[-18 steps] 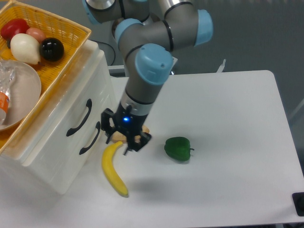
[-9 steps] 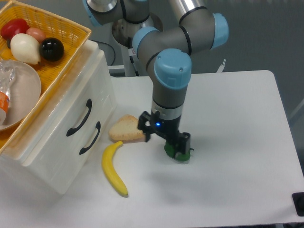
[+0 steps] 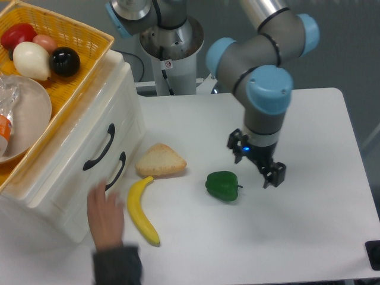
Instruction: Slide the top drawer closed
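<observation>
A hand (image 3: 105, 215) has appeared; gripper (image 3: 256, 167) moved right.

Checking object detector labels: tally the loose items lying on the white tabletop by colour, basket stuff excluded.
Yellow: 1, the curved yellow banana
Green: 1, the glossy green bell pepper
Tan: 1, the wedge-shaped tan bread slice
Total: 3

Glossy white plastic top drawer (image 3: 89, 127).
</observation>
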Available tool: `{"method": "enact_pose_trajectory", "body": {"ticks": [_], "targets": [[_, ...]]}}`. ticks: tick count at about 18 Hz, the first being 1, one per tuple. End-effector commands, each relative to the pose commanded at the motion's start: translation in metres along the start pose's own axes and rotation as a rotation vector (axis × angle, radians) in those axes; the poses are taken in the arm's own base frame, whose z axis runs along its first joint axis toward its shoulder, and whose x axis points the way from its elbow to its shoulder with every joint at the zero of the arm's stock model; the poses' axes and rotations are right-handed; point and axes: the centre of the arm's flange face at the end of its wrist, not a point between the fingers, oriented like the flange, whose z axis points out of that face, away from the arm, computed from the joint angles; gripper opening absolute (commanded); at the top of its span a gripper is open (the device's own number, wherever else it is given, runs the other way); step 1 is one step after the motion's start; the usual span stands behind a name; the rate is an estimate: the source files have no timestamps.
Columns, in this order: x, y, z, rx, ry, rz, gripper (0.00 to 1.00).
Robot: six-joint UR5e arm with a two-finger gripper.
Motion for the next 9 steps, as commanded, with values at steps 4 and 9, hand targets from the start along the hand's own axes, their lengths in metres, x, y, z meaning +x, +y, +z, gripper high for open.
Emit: {"method": "enact_pose_trajectory", "body": {"ticks": [4,9], "targets": [[-0.007,0.052,0.011,-0.002,0.025,0.045,1.0],[-0.01,0.085,0.019,-0.014,0.039,0.071,1.0]]}}
